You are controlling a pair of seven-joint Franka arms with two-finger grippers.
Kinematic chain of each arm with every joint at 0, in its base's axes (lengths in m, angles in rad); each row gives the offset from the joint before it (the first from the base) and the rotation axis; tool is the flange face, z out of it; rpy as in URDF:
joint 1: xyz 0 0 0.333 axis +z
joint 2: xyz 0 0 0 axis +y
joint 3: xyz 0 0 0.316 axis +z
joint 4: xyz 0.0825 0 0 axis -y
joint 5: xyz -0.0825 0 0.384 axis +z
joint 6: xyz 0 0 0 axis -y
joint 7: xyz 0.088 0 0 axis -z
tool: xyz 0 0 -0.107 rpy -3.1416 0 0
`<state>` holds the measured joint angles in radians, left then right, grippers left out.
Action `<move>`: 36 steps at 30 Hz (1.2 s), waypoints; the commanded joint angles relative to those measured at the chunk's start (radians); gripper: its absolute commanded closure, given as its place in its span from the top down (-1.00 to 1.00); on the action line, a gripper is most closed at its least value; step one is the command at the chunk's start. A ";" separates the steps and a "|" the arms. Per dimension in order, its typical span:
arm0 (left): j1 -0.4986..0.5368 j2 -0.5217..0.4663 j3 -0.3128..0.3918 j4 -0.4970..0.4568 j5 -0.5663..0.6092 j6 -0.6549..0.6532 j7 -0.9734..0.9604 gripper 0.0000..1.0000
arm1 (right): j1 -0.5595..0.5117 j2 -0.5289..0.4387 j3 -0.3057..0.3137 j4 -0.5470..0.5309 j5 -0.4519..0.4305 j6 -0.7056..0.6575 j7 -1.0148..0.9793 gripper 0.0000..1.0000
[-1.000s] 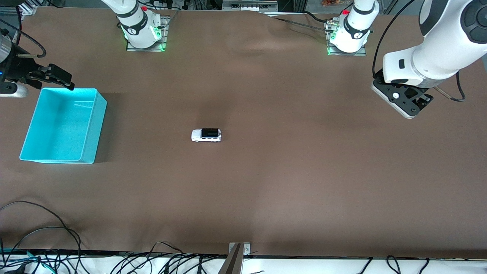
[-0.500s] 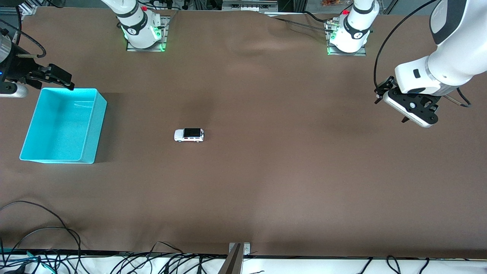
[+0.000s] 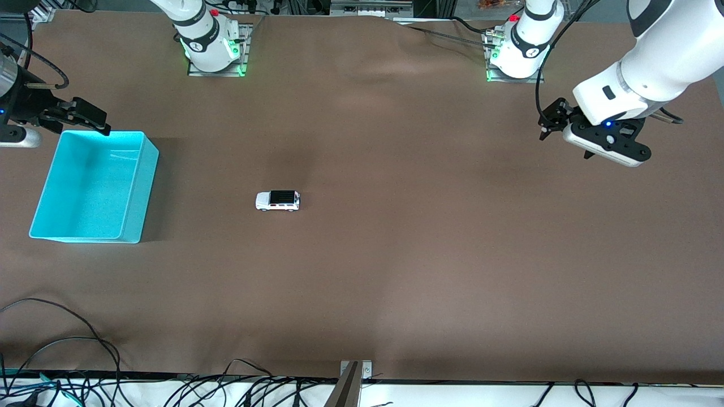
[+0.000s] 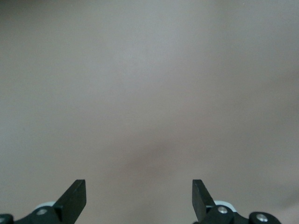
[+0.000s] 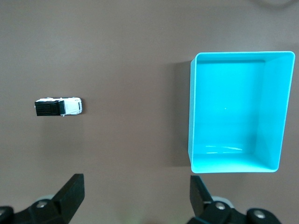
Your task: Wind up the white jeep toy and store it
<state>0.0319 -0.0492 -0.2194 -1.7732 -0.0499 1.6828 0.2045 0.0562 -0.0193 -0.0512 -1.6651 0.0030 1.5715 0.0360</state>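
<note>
1. While the white jeep toy [image 3: 277, 200] sits alone mid-surface, well apart from the turquoise bin [image 3: 136, 192], nothing is held: the left gripper [image 3: 565, 133] and right gripper [image 3: 70, 116] both hang wide open.
2. The tiny toy could be nudged away by a misaligned grasp.
3. No writing can be read.

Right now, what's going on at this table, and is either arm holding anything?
Neither arm holds anything. The white jeep toy sits alone on the table, short of the turquoise bin, which is empty. The right gripper hangs open over the table beside the bin's rim farthest from the front camera. The left gripper hangs open over bare table at the left arm's end, well away from the toy.
</note>
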 commanded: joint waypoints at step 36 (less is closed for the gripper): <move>0.040 0.051 0.080 0.204 0.051 -0.189 -0.011 1.00 | 0.004 0.010 0.005 -0.254 -0.009 0.229 0.005 1.00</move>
<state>0.0678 -0.0177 -0.1270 -1.6158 -0.0024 1.5345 0.2012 0.0569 0.0382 -0.0492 -1.7892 0.0028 1.7054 0.0360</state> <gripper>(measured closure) 0.000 0.000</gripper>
